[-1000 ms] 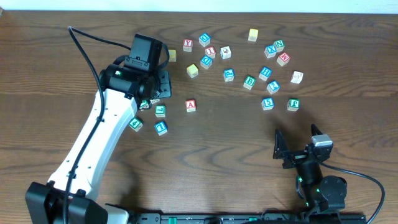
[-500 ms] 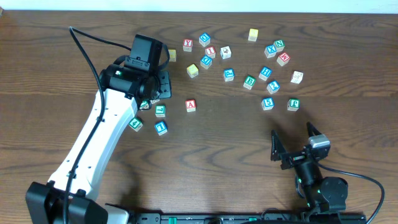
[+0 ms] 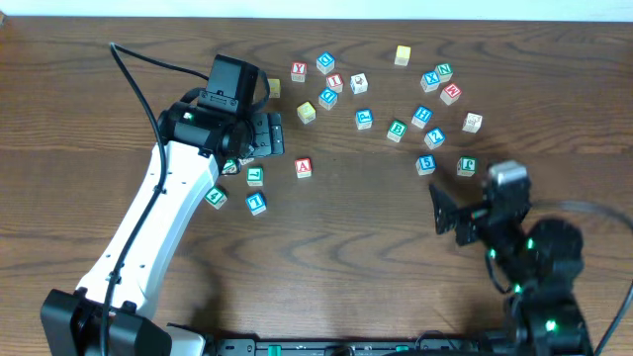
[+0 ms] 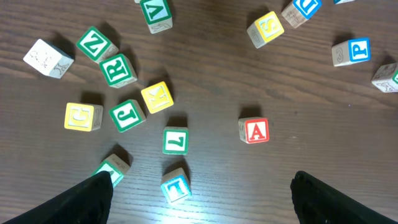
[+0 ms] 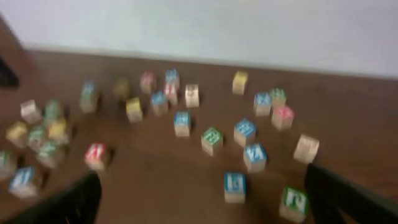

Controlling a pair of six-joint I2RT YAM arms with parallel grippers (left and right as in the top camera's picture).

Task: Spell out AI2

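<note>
Overhead looks straight down; left wrist views the A block (image 4: pixel 254 131) closely from above; right wrist sees it from lower and farther off.

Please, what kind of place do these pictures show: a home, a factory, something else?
Probably a robotics lab or test bench, not a home. A white left arm and a dark right arm stand at a dark wooden table; alphabet cubes lie scattered on it; a plain pale wall is behind.

Left hand (image 4: pixel 202 180) and right hand (image 5: pixel 202 176), jaws of both spread wide.
</note>
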